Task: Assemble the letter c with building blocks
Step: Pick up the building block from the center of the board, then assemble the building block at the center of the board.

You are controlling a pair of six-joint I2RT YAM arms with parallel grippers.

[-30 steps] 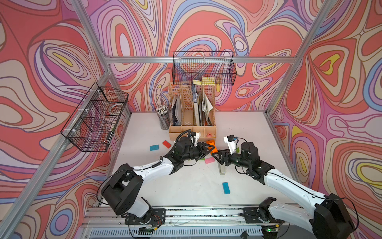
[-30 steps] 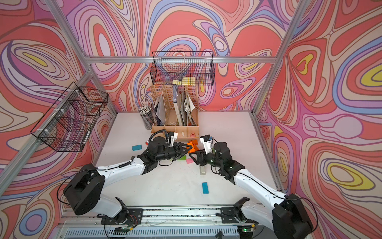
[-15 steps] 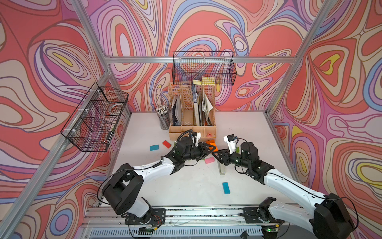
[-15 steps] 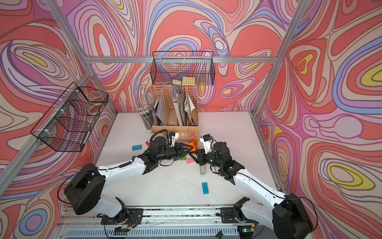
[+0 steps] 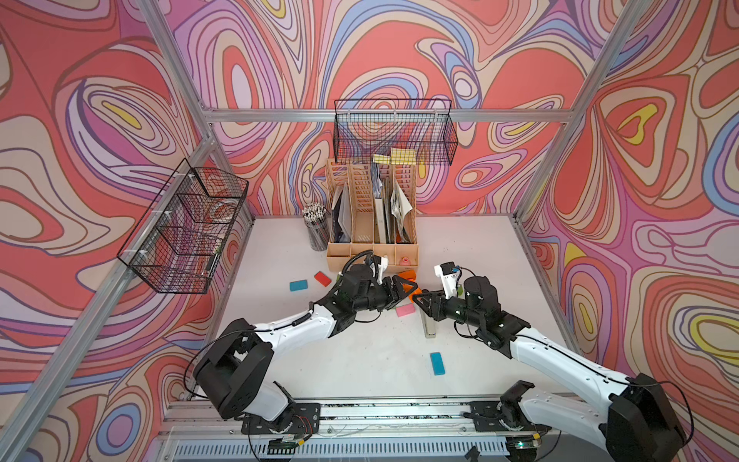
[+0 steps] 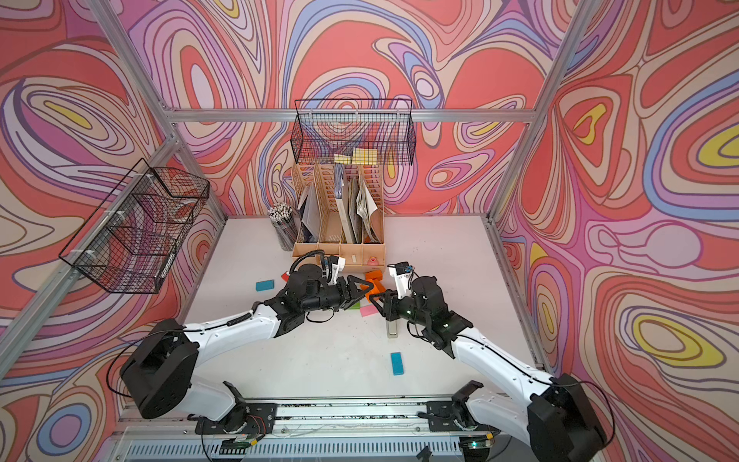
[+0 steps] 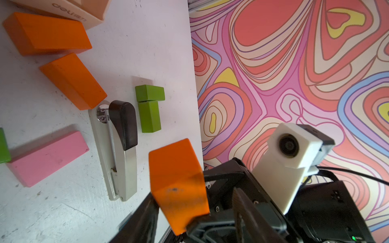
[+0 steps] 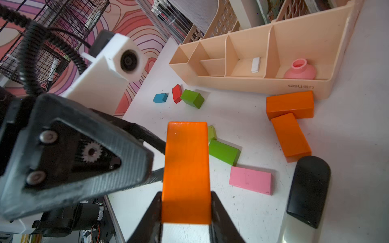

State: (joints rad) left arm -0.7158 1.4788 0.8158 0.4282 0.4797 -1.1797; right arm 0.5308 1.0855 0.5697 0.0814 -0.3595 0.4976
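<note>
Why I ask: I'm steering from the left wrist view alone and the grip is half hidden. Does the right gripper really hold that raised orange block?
Observer: Yes; the right wrist view shows the right gripper, its fingers pressed on both long sides of the orange block.
Operator: Any loose blocks outside my frame?
Observer: A blue block lies alone near the front rail in both top views.
Operator: Others?
Observer: A second blue block, a red block and a green block sit close together off the organizer's end.
</note>
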